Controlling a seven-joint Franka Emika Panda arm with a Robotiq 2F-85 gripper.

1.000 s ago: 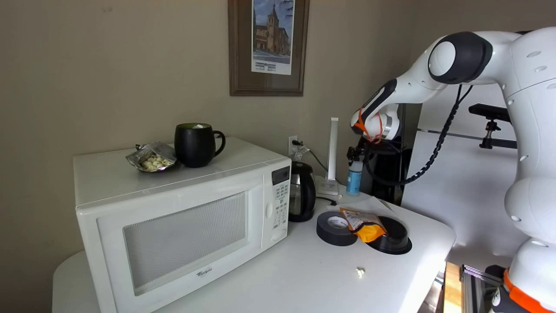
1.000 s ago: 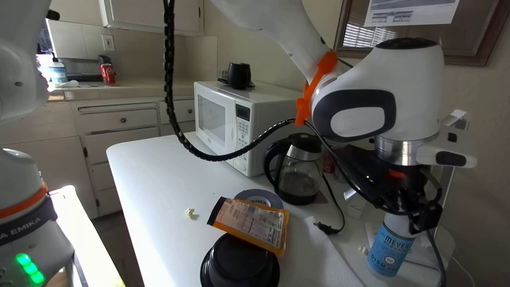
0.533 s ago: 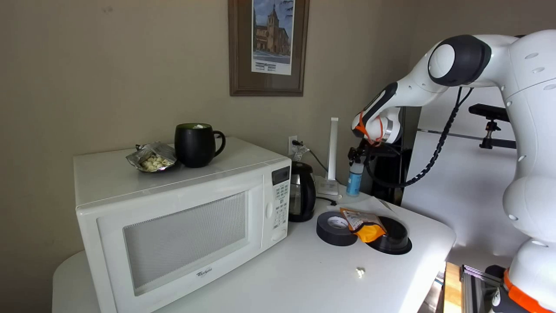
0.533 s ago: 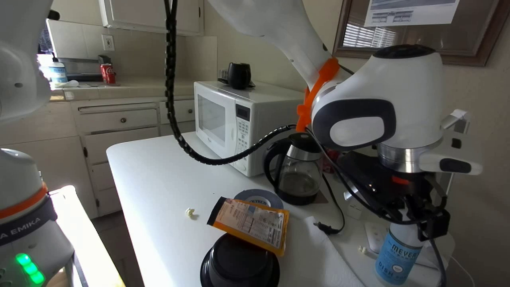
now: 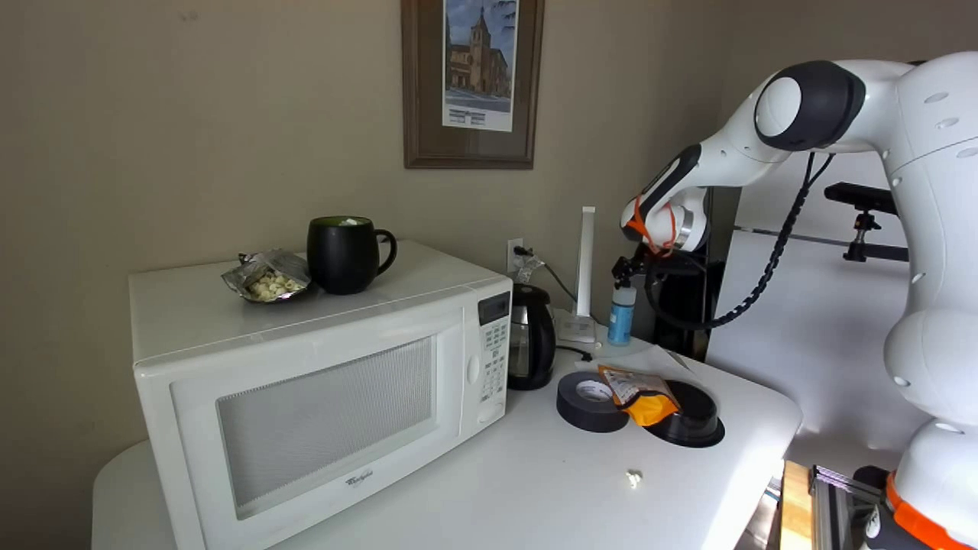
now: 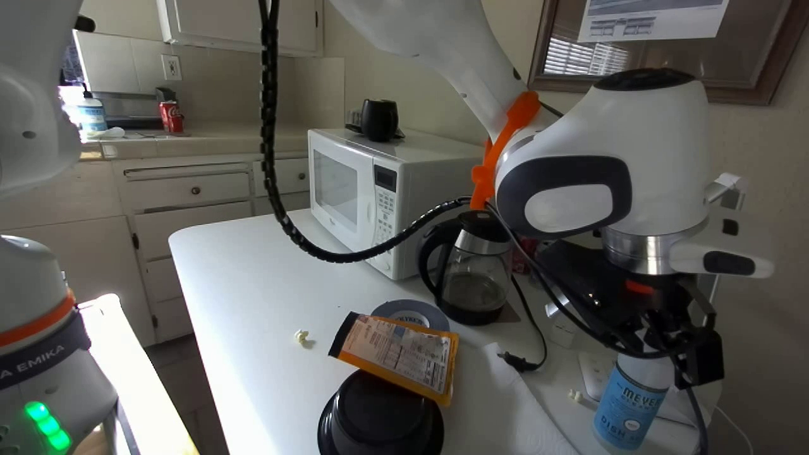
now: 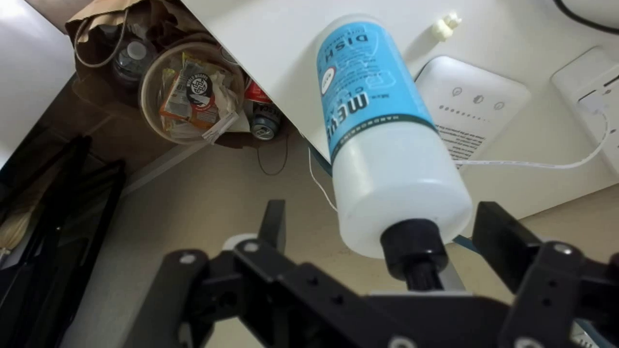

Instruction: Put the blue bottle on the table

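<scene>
The blue bottle [image 7: 372, 82] has a light-blue label, a clear whitish upper body and a black pump neck. It stands on the white table [image 5: 535, 473] near a corner at the wall, as an exterior view of the bottle [image 6: 632, 404] also shows. My gripper [image 7: 386, 220] comes down over its top, fingers spread wide on either side. A broad gap lies between the bottle and the finger [image 7: 274, 224] on the left; the one on the right is much nearer. In the second exterior view the gripper hides the pump top.
A white flat device [image 7: 469, 104] lies beside the bottle, with a thin cable. The table's edge [image 7: 271, 111] is close on the other side, above a bin [image 7: 191, 92]. A kettle [image 6: 474, 278], tape roll [image 5: 590, 401], orange packet [image 6: 398, 357], black bowl [image 6: 379, 411] and microwave [image 5: 336, 382] share the table.
The gripper came down with the bottle, which shifted slightly in view. Its fingers have since spread apart and let go, and the bottle has settled a little.
</scene>
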